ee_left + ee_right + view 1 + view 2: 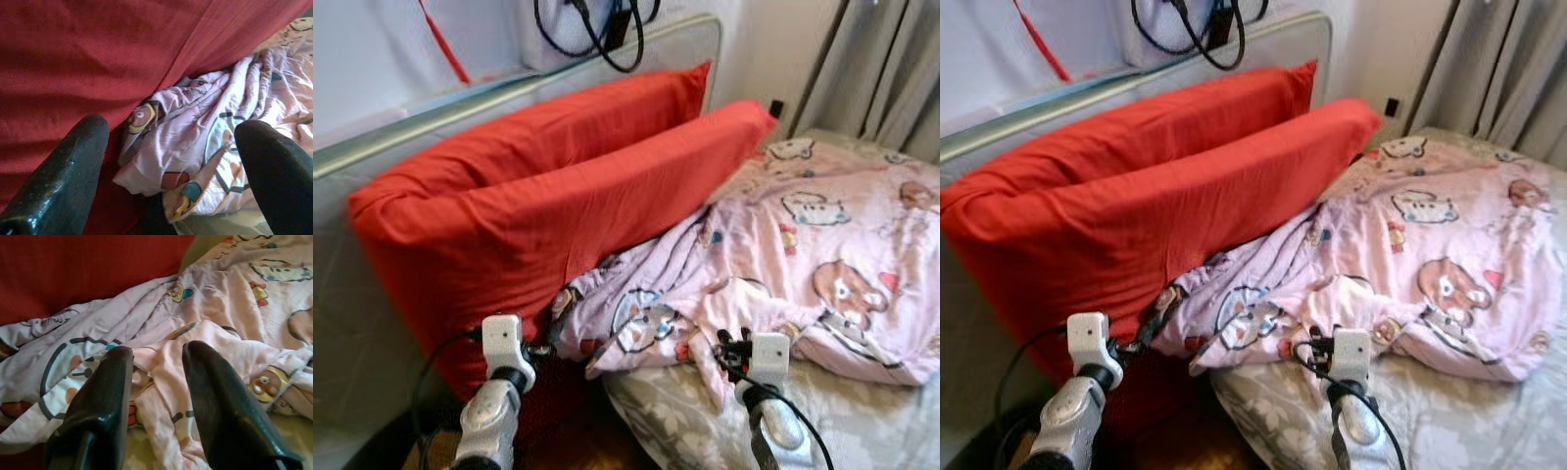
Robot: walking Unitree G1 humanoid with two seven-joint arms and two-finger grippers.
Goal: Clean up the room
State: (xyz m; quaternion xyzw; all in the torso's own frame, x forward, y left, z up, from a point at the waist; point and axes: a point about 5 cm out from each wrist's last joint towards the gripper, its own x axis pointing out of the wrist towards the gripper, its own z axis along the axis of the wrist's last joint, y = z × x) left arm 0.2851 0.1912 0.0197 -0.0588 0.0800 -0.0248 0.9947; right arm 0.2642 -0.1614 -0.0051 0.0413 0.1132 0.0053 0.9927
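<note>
One long red pillow, folded double, leans against the grey headboard [372, 147]. A pink cartoon-print blanket [832, 225] lies crumpled across the bed, its bunched corner [195, 142] tucked against the pillow. My left gripper [548, 338] is open at that corner, one finger [68, 171] near the pillow and the other over the blanket. My right gripper [729, 348] hovers over a pink fold [161, 382] near the bed's edge, open with a narrow gap and nothing held.
The grey floral mattress sheet [862, 421] shows below the blanket. Grey curtains [891, 69] hang at the back right. Black cables [597, 29] hang on the wall above the headboard. A strip of wooden floor [578, 446] lies between my arms.
</note>
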